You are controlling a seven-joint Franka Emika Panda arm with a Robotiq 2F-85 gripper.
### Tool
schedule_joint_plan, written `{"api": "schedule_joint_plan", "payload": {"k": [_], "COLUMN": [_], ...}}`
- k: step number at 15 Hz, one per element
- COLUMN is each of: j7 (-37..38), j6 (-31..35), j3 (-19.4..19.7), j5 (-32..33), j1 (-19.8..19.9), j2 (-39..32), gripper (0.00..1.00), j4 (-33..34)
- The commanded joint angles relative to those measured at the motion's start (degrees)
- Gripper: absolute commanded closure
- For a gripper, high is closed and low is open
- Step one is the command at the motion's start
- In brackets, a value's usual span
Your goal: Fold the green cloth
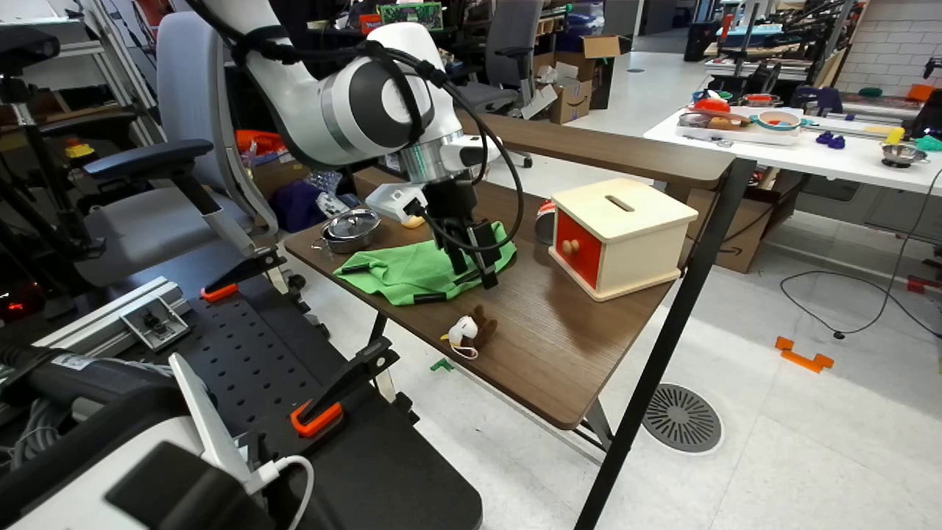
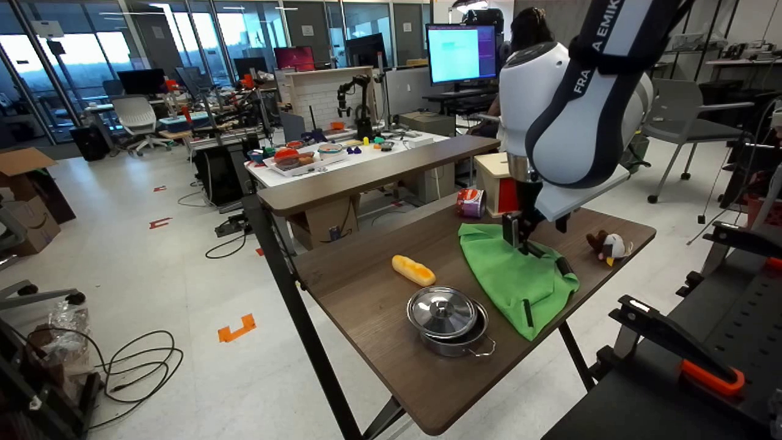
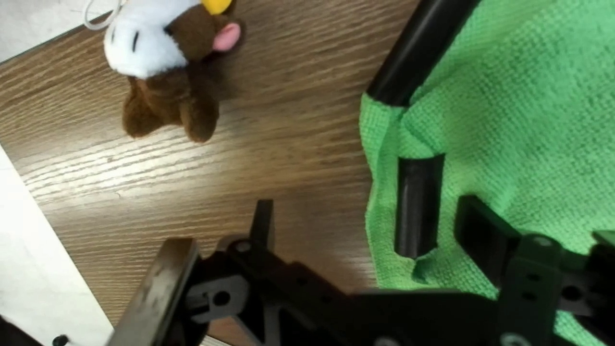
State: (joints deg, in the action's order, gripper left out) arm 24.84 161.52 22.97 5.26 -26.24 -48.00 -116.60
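Observation:
The green cloth (image 1: 401, 276) lies wrinkled on the brown table, with several black strips along its edges; it also shows in the other exterior camera's picture (image 2: 507, 275) and the wrist view (image 3: 533, 125). My gripper (image 1: 473, 271) points down at the cloth's edge near the toy, and shows in both exterior views (image 2: 542, 237). In the wrist view my gripper (image 3: 369, 214) is open. One finger is over bare wood, the other over the cloth. The cloth's edge with a short black strip (image 3: 418, 206) lies between them, not gripped. I cannot tell whether the fingertips touch the surface.
A brown and white plush toy (image 3: 158, 57) lies beside the cloth near the table edge. A red-and-cream box (image 1: 640, 235) and a can (image 2: 471, 203) stand towards a raised shelf (image 1: 589, 143). A lidded metal pot (image 2: 452, 342) and a yellow-orange object (image 2: 413, 271) are beyond the cloth's far end.

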Motion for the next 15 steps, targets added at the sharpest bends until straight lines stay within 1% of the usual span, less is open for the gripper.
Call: {"api": "schedule_joint_plan", "payload": {"k": [1,2,4,6,9,10,11,15], "j7": [1.1,1.1,1.1,1.1,1.2,1.2,1.1,1.0], "j6": [-1.1,-1.1,-1.0,-0.9,-0.7,-0.6,-0.5,-0.1], "j3": [-0.4,-0.4,-0.5,-0.5,-0.3,-0.3,-0.3,0.2], "j5": [1.0,1.1,1.1,1.2,1.4,1.4,1.5,1.7], "j1": [0.2,0.2,0.1,0.1,-0.3,-0.4,-0.5,-0.8], "j2": [-1.2,-1.2,-1.3,-1.4,-1.2,-1.1,-0.9,0.2], "gripper": [0.34,0.44,0.60,0.73,0.97,1.00,1.00,0.99], "j4": [1.7,1.8,1.9,1.8,1.6,1.5,1.3,0.4]}}
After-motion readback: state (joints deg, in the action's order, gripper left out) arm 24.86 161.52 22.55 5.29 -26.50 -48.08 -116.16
